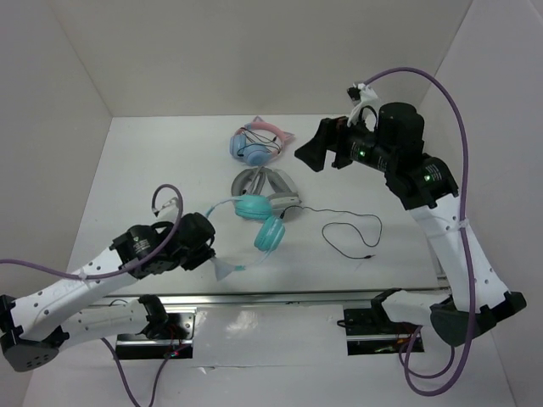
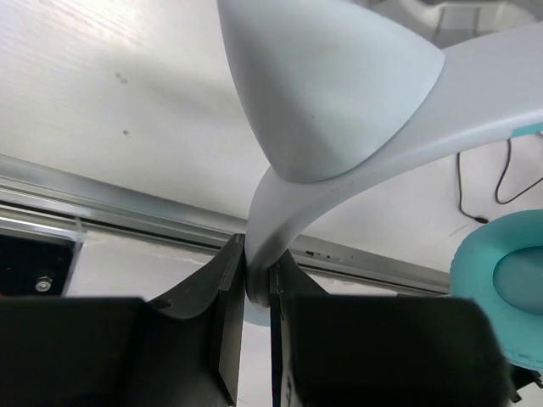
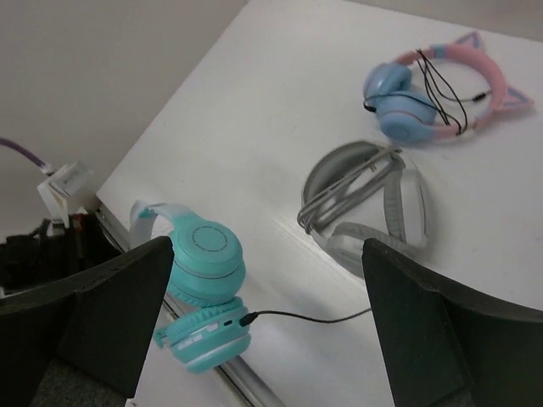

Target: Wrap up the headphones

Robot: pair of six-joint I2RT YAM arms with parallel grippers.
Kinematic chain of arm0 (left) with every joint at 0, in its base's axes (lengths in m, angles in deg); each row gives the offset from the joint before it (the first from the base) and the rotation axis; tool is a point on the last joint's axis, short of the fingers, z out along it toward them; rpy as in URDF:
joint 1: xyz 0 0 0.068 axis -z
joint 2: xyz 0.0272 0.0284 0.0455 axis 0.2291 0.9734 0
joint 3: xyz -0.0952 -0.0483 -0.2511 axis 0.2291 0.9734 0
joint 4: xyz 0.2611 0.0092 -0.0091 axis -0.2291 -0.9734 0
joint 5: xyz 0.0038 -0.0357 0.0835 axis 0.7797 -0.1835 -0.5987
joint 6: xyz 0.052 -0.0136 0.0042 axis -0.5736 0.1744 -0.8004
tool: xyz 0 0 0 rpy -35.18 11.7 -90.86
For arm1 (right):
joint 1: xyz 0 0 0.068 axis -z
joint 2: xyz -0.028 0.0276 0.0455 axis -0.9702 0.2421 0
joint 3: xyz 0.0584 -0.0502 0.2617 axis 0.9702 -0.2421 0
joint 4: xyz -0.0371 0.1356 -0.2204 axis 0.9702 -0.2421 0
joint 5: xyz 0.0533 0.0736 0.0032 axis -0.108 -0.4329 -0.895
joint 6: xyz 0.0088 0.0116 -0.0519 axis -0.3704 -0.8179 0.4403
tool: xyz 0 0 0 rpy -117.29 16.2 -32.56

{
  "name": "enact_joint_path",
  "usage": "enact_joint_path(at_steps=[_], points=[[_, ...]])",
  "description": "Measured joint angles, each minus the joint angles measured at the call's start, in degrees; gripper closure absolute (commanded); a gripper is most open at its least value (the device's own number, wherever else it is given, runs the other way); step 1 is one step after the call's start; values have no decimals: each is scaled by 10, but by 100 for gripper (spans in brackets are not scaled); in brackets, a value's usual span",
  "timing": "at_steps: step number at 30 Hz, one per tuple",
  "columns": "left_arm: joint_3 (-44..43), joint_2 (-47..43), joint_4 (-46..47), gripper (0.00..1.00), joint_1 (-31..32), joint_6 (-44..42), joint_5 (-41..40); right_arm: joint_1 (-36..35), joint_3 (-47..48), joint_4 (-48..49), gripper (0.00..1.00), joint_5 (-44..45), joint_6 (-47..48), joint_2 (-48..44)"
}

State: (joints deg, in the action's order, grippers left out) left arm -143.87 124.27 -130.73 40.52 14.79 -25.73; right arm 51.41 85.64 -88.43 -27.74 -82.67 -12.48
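Under the right gripper (image 1: 307,157), whose jaws are spread, the grey-and-white headphones (image 3: 365,199) lie between its fingers. The pink-banded pair (image 3: 441,85) is beyond them, and the teal headphones (image 3: 204,288) with their black cable (image 3: 305,318) lie off to one side. Bare table (image 3: 254,102) lies free ahead. The left gripper (image 2: 257,270), clamped on the headband (image 2: 475,93), faces its cat-ear point (image 2: 331,85), with the metal rail (image 2: 127,208) just below.

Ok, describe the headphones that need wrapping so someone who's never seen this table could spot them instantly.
On the white table, three pairs lie one behind another. It is the nearest pair, its pale band pinched in the left gripper. Only it has teal cups and a loose black cable, unlike the pink pair and the grey pair.
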Motion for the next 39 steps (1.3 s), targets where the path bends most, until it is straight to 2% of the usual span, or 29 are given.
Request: enact_joint_path(at_steps=[3,6,8,11,17,20,24,29,39], points=[[-65,10,-45,100,-3,-18,-28,0,-69,71,0,-37,16,-33],[-184,67,-115,100,-48,-52,-46,2,-134,113,0,-55,21,-71],[-254,106,-130,100,-74,-73,-63,6,-139,128,2,-66,29,-75],[-312,131,-115,100,-121,-123,-69,9,-139,155,0,-73,37,-69],[-404,157,-89,100,-300,-250,20,26,-209,240,0,-71,28,-86],[-417,170,-71,100,-373,-294,77,27,-214,260,0,-49,28,-79],[-418,181,-64,100,-423,-337,154,20,-265,317,0,-2,19,-83],[-418,181,-59,100,-440,-369,239,2,-280,346,0,13,11,-54],[-383,173,-3,100,-440,-367,385,-14,-278,413,0,2,-9,35]])
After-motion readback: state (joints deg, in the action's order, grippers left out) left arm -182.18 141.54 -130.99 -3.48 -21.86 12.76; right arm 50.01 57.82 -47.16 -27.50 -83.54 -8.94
